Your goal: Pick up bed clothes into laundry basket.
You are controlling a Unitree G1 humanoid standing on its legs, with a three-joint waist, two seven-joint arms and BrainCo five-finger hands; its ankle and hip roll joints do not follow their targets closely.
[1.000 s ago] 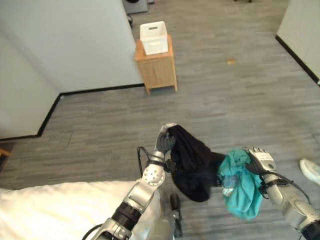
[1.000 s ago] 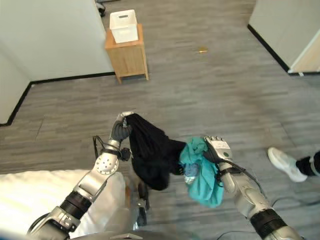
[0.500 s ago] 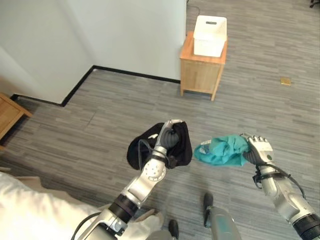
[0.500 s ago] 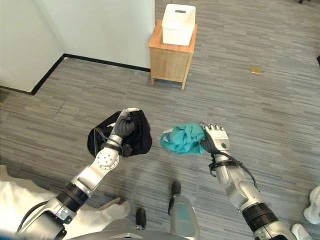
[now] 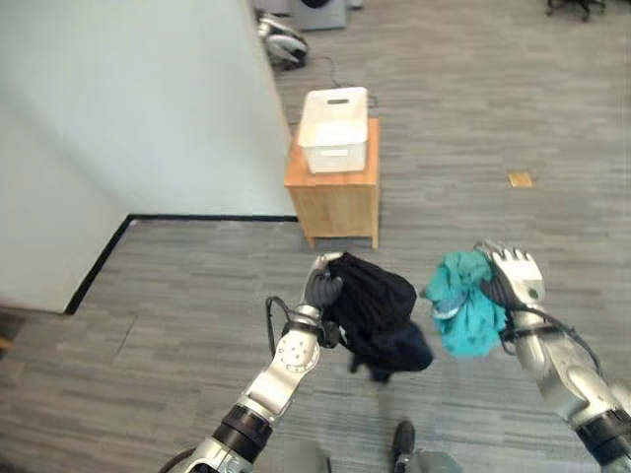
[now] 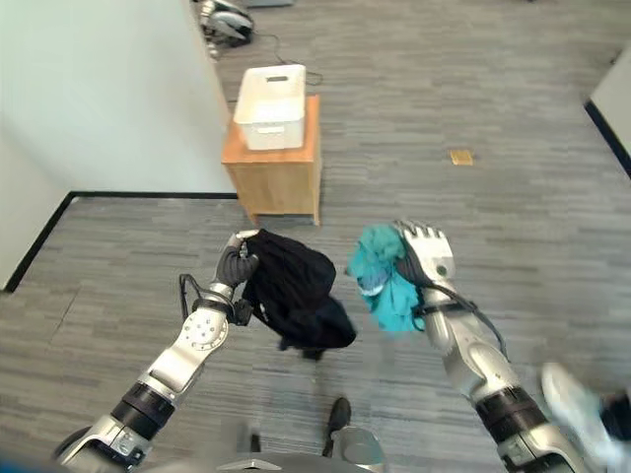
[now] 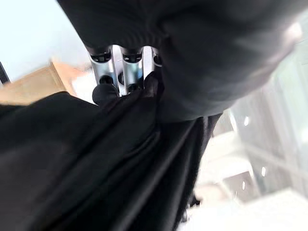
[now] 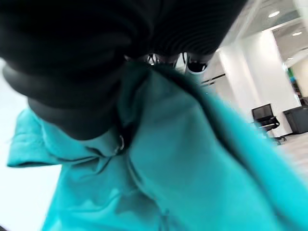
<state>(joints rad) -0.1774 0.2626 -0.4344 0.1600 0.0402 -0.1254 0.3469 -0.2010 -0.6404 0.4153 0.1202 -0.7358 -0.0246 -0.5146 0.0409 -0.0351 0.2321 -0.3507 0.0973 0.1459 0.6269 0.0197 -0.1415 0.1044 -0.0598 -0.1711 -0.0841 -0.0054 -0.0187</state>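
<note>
We count two garments, one per hand, both off the grey plank floor (image 5: 177, 325) and hanging in the air.

One white wall (image 5: 138, 99) fills the robot's left of the scene, with a black skirting strip along its foot. One small wooden cabinet (image 5: 338, 202) stands on the floor just past the wall's corner. One white laundry basket (image 5: 335, 128) sits on top of it, a slot handle visible in its end wall. The basket is well apart from both hands, farther from us than either.

One black garment (image 5: 380, 310) is bunched and hangs from the left hand (image 5: 321, 286), draping down and to the robot's right of that hand. In the left wrist view the fingers (image 7: 124, 72) are curled over a fold of the black cloth, so the left hand is gripping the black garment.

One teal garment (image 5: 461, 304) hangs in a crumpled bundle from the right hand (image 5: 513, 281), on the side facing the black one; the two garments are near each other but apart. In the right wrist view teal cloth (image 8: 183, 159) is gathered right against the palm with the fingers closed round it: the right hand is gripping the teal garment.

One small tan object (image 5: 520, 179) lies on the floor beyond the right hand; we cannot tell what it is.
</note>
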